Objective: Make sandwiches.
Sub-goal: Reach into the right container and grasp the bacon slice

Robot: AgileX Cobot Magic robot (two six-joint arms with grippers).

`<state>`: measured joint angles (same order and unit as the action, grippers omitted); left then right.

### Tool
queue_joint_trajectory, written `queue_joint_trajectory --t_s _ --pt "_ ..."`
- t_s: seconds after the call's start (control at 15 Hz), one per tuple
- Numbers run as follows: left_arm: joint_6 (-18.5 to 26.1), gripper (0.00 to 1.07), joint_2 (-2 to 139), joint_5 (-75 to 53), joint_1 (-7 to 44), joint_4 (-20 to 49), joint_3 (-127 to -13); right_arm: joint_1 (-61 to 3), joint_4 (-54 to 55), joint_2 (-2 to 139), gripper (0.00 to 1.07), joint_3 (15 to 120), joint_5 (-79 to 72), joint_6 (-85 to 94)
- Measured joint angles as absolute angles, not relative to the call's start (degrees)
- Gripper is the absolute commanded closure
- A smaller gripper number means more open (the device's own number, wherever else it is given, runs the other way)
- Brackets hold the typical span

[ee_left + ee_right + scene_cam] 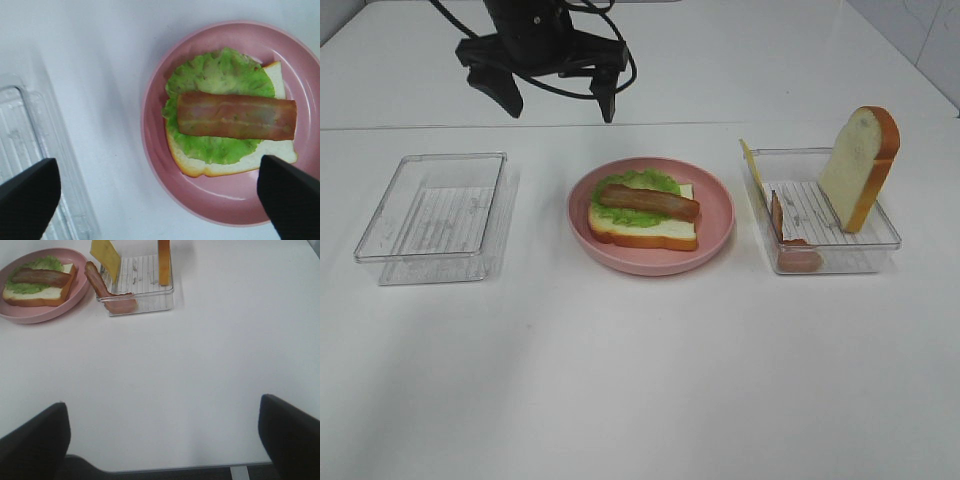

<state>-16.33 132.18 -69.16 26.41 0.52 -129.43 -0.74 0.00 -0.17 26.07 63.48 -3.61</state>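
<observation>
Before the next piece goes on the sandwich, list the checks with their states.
1. Left gripper open, empty: ok.
2. Right gripper open, empty: ok.
3. Bacon flat on lettuce on the plate: ok.
4. Cheese leaning against the right container wall, looks free to grab: ok.
5. Bread slice standing in that container: ok.
6. Sandwich complete: not ok, cheese and top bread missing.

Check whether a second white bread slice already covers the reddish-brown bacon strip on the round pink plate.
No: the reddish-brown bacon strip lies bare atop the ruffled green lettuce.
</observation>
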Motion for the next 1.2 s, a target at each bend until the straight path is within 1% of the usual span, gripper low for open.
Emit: queue_joint_trajectory --t_s 0.07,0.27,0.47,0.53,0.6,0.73,0.8,0.87,0.93,1.07,1.13,1.2 --pt "-14.8 0.05 130.6 -69.3 26.4 0.0 -129.4 -0.7 0.0 -0.2 0.09 26.1 63.5 -3.6" --pt "-13.3 0.05 124.7 -69.5 26.4 0.0 -129.1 -0.7 0.0 -0.2 0.09 26.1 63.5 -3.6" --pt "-12.3 0.05 117.9 -69.4 26.3 -1.4 -124.1 -0.7 0.0 -0.2 0.09 26.1 63.5 -3.6" --pt "-11.5 0.05 111.2 -69.4 26.0 -3.6 -114.2 -0.7 0.0 -0.2 0.09 26.1 63.5 -3.6" --pt "-11.5 0.05 109.3 -69.4 25.9 -4.4 -111.2 -0.7 0.0 -0.2 0.09 26.1 63.5 -3.6" --pt "-11.9 0.05 102.2 -69.6 25.9 -8.8 -99.5 -0.7 0.0 -0.2 0.09 26.1 63.5 -3.6" --pt "-11.9 0.05 100.6 -69.6 25.9 -9.3 -97.0 -0.7 0.0 -0.2 0.09 26.1 63.5 -3.6" --pt "-12.7 0.05 92.8 -69.7 25.9 -10.9 -85.8 -0.7 0.0 -0.2 0.09 26.1 63.5 -3.6" --pt "-13.2 0.05 91.0 -69.7 25.9 -11.1 -83.1 -0.7 0.0 -0.2 0.09 26.1 63.5 -3.6" --pt "-15.0 0.05 83.0 -69.4 25.9 -11.6 -73.2 -0.7 0.0 -0.2 0.09 26.1 63.5 -3.6" --pt "-15.4 0.05 81.2 -69.2 25.9 -11.9 -71.3 -0.7 0.0 -0.2 0.09 26.1 63.5 -3.6" --pt "-17.3 0.05 74.7 -68.4 25.9 -12.8 -64.7 -0.7 0.0 -0.2 0.09 26.1 63.5 -3.6"
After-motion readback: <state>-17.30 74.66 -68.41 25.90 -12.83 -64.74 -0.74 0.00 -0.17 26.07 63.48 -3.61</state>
